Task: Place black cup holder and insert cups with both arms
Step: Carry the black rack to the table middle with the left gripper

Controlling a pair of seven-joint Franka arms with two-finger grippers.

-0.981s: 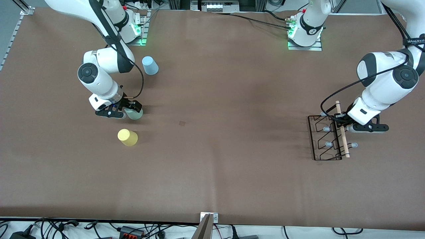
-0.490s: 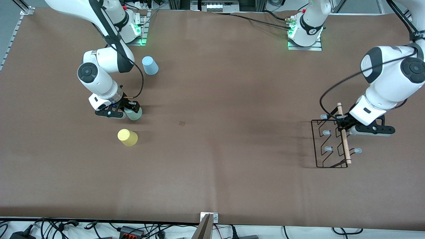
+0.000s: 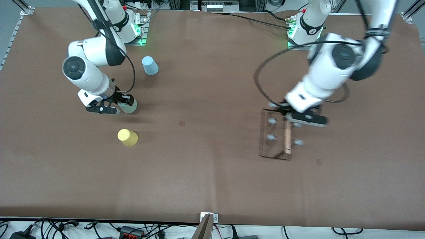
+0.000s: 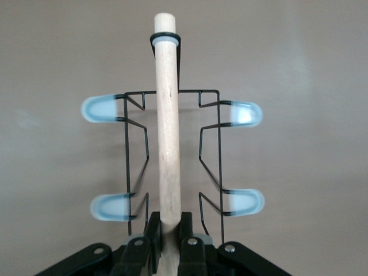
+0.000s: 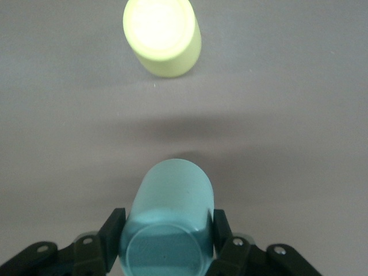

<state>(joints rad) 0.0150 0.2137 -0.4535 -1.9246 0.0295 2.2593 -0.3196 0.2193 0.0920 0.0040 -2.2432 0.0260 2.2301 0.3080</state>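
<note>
My left gripper [image 3: 289,119] is shut on the wooden rod handle [image 3: 287,139] of the black cup holder [image 3: 271,137] and holds it in the air over the table's middle part, toward the left arm's end. In the left wrist view the fingers [image 4: 152,225] clamp the rod [image 4: 167,115], and the wire rack [image 4: 127,149] with its pale blue pegs [image 4: 103,109] hangs below. My right gripper [image 3: 122,103] is shut on the pale green cup [image 3: 127,107], held just above the table. The right wrist view shows it [image 5: 170,201] between the fingers [image 5: 110,230].
The yellow cup [image 3: 127,137] lies on the table nearer to the front camera than the held cup, also in the right wrist view [image 5: 162,35]. The light blue cup [image 3: 150,65] stands near the right arm's base. A brown mat [image 3: 206,172] covers the table.
My left arm has lifted the cup holder and swung it from the left arm's end toward the table's middle. My right gripper has raised the pale green cup slightly.
</note>
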